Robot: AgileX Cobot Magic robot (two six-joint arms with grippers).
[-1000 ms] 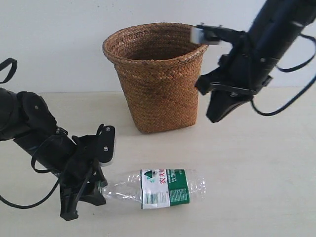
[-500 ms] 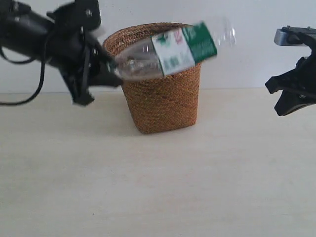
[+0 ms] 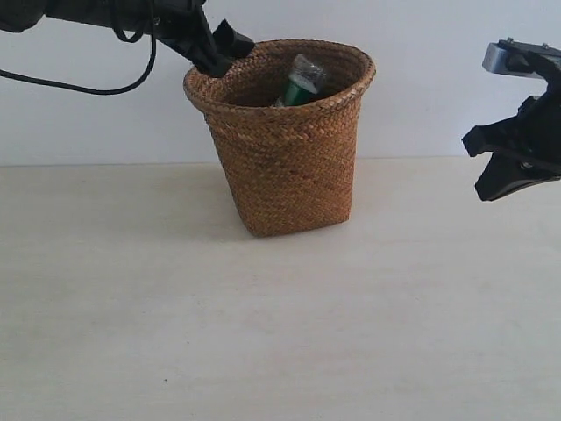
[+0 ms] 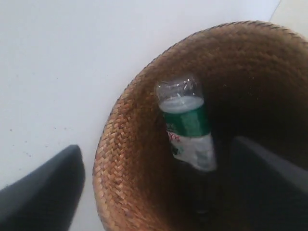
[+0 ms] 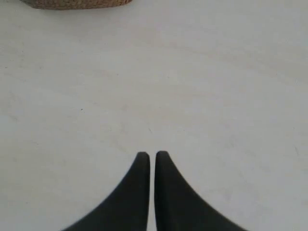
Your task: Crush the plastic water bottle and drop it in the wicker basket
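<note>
The plastic water bottle is sitting inside the wicker basket, leaning vs. the far inner wall w/ its clear ridged end poking up near the rim; green label band is showing just below that end. In the left wrist view the bottle is slanting down into the dark of the basket, lower end fading out of sight (cap not visible).

The left gripper is hovering at the basket's back-left rim, one tip over the edge. Its fingers are standing wide apart and are gripping nothing. A black cable is drooping from the left arm.

The right gripper is hanging well off to the basket's right, above the tabletop, its two dark fingers pressing almost together w/ only a thin slit between and nothing in it. The basket is standing upright on the pale tabletop, white wall behind.
</note>
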